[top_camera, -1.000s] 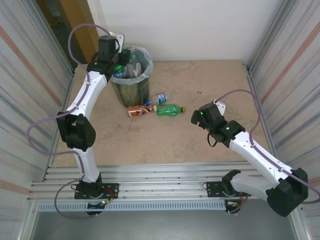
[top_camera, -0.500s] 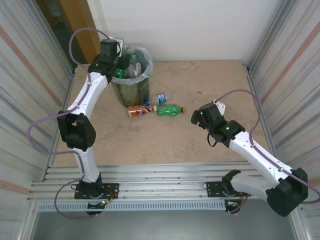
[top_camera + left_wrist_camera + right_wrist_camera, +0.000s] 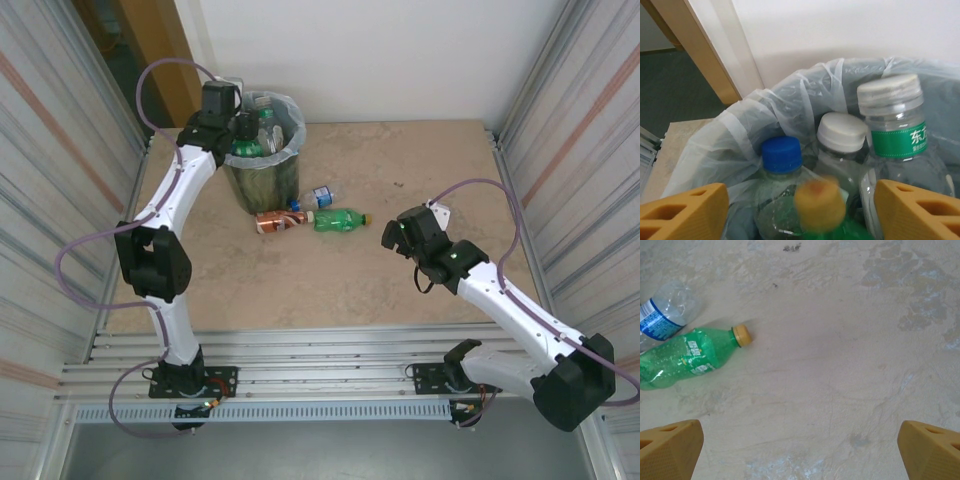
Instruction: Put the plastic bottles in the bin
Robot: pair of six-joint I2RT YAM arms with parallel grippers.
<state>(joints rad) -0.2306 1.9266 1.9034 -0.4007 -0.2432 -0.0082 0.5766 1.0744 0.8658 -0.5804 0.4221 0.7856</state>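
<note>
The bin [image 3: 262, 172], dark with a pale bag liner [image 3: 750, 120], stands at the far left and holds several plastic bottles. My left gripper [image 3: 245, 128] hangs over its rim, open. Between its spread fingers [image 3: 685, 210] a blurred green bottle with a yellow cap [image 3: 820, 202] sits free of both pads, above a blue-capped bottle [image 3: 782, 155]. On the table by the bin lie a green bottle [image 3: 338, 219] [image 3: 685, 357], a brown-orange one [image 3: 275, 222] and a clear blue-labelled one [image 3: 315, 196] [image 3: 662, 317]. My right gripper [image 3: 392, 235] [image 3: 800, 450] hovers open to their right, holding nothing.
A white-capped bottle [image 3: 842, 132] and a clear one with a green label [image 3: 895, 130] stand upright in the bin. Corrugated metal walls close both sides, a white wall the back. Bare beige table [image 3: 420, 160] spreads right of the bin.
My left gripper's jaws have spread apart over the bin and let go of the yellow-capped green bottle, now blurred. The right arm has not moved.
</note>
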